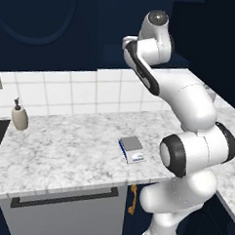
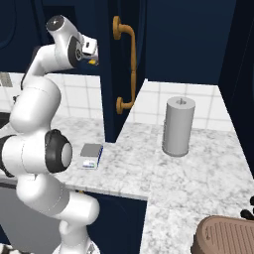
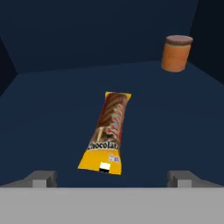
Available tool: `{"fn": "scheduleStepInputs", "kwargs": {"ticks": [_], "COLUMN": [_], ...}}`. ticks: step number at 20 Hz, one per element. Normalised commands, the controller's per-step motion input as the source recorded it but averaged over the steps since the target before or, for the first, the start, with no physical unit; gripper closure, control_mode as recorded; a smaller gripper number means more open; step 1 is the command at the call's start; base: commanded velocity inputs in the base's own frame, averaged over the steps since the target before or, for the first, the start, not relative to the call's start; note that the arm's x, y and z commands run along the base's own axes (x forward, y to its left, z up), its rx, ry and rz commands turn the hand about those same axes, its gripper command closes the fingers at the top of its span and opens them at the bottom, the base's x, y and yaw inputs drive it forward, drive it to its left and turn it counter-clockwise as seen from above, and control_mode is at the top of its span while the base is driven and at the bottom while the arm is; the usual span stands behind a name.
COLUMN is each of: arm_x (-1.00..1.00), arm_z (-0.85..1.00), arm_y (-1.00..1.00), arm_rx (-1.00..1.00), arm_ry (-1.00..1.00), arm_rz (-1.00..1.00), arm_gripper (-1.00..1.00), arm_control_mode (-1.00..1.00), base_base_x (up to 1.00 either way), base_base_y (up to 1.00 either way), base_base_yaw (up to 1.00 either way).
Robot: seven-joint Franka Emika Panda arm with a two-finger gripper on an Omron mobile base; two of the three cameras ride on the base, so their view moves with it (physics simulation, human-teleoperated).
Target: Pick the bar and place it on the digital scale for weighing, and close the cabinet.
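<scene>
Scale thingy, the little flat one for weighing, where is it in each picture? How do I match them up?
Left base view: the digital scale lies on the marble counter, right of middle, just left of the arm's big dark-ringed joint.
Right base view: the scale is left of middle, just right of that joint.
Hand view: this looks inside the cabinet at the bar.
Shared landmark: the dark-ringed joint.

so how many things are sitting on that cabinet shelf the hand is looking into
2: the bar lies flat mid-shelf, ahead of the open gripper; the orange can stands at the back right. Others may sit outside the hand view.
</scene>
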Motion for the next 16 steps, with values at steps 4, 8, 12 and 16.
{"fn": "scheduleStepInputs", "kwargs": {"ticks": [4,8,12,16], "arm_x": [0.37,0.35,0.26,0.23], "arm_z": [-0.12,-0.18,-0.13,-0.1], "arm_y": [0.06,0.01,0.0,0.0], "arm_rx": [0.0,0.0,0.0,0.0], "arm_ry": [0.0,0.0,0.01,0.03], "arm_rz": [0.0,0.0,0.0,0.0], "arm_gripper": [-1.0,-1.0,-1.0,-1.0], "arm_control_mode": [-1.0,-1.0,-1.0,-1.0], "base_base_x": [0.0,0.0,0.0,0.0], "base_base_y": [0.0,0.0,0.0,0.0], "base_base_yaw": [0.0,0.0,0.0,0.0]}}
